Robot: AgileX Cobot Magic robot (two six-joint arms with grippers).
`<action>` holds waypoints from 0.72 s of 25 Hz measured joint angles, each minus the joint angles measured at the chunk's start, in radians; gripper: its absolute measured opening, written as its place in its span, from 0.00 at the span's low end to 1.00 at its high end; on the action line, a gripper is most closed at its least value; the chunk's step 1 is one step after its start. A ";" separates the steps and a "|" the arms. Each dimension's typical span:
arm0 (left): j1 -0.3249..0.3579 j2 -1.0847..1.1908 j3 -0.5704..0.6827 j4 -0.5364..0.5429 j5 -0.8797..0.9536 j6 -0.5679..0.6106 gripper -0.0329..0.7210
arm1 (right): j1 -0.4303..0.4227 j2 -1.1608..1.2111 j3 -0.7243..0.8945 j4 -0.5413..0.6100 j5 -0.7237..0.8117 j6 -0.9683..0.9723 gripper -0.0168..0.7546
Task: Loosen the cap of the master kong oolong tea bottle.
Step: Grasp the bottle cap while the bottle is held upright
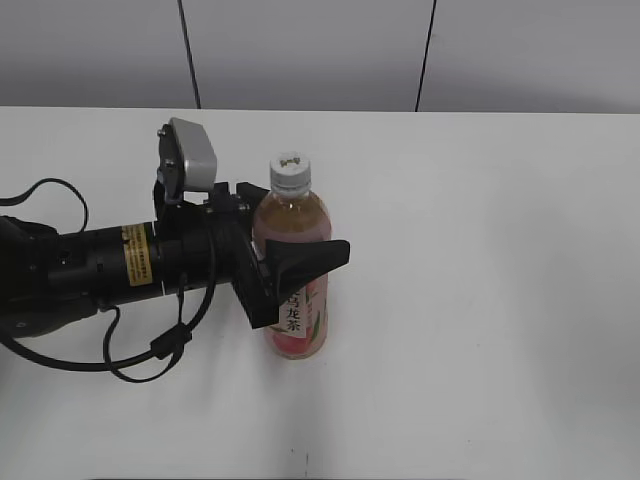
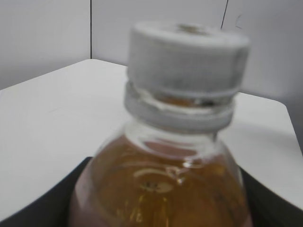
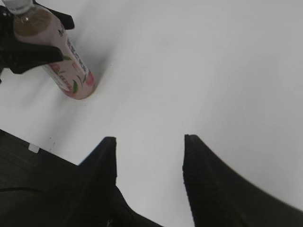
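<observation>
1. Bottle: master kong oolong tea bottle (image 1: 295, 275) stands upright on the white table (image 1: 480, 300), amber tea inside, pink peach label low on the body.
2. Left gripper (image 1: 290, 270) reaches in from the left, clamped around the bottle's midsection; one black finger (image 1: 310, 258) crosses the front of the bottle, the other sits behind it.
3. Cap (image 1: 289, 170) is white, ribbed, on the neck, just above the left gripper, nothing touching it.
4. Left wrist view: cap (image 2: 187, 54) close and blurred, the neck ring right under it.
5. Right gripper (image 3: 149, 161) hangs over bare table, jaws about half open, holding nothing.
6. Bottle (image 3: 54, 54) sits well apart from the right gripper, up and to its left.
</observation>
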 joint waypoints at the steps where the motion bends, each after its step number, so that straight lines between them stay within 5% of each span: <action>1: 0.000 0.000 0.000 0.000 0.000 0.000 0.64 | 0.000 0.044 -0.039 0.015 0.000 -0.010 0.48; 9: 0.000 0.000 0.000 0.000 -0.001 0.000 0.64 | 0.113 0.425 -0.408 0.021 0.153 -0.036 0.48; 18: 0.000 0.000 0.000 0.000 -0.002 0.000 0.64 | 0.447 0.793 -0.747 -0.288 0.223 0.093 0.48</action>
